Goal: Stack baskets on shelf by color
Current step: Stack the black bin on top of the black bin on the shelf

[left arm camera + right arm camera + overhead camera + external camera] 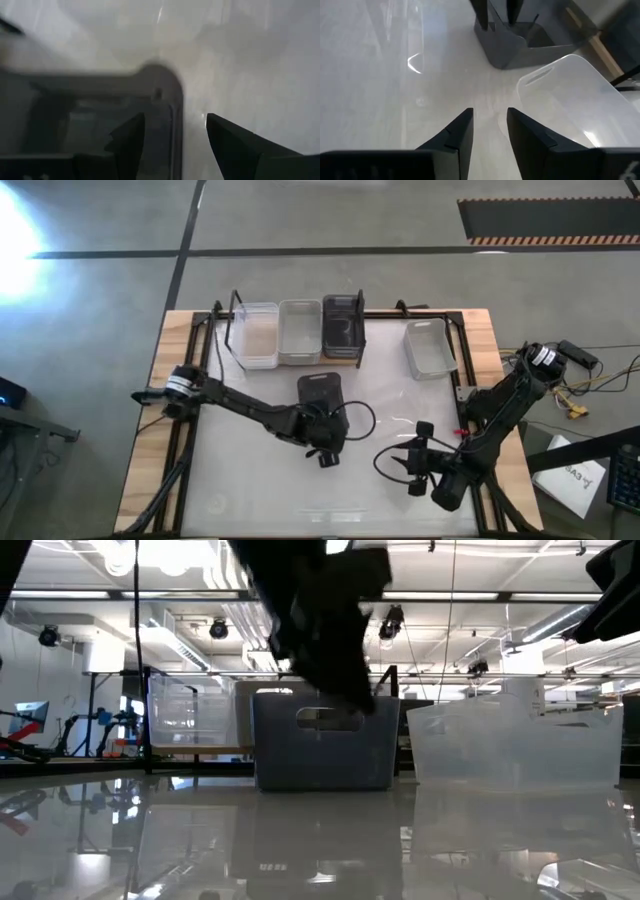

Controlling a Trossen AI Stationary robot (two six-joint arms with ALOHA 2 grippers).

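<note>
At table centre the dark basket (320, 391) lay lengthwise toward the shelf (300, 363), its near wall between the left gripper's (326, 450) parted fingers; the right gripper (418, 460), fingers apart and empty, waited farther off.

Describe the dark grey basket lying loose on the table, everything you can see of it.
The dark grey basket is a small rectangular bin of what looks like plastic, with rounded corners and a handle slot in its end wall. It stands upright and open-topped on the white tabletop, in front of the shelf and apart from it. The left gripper is over its near end, open, fingers straddling the wall: one inside, one outside. Contact cannot be told.
</note>
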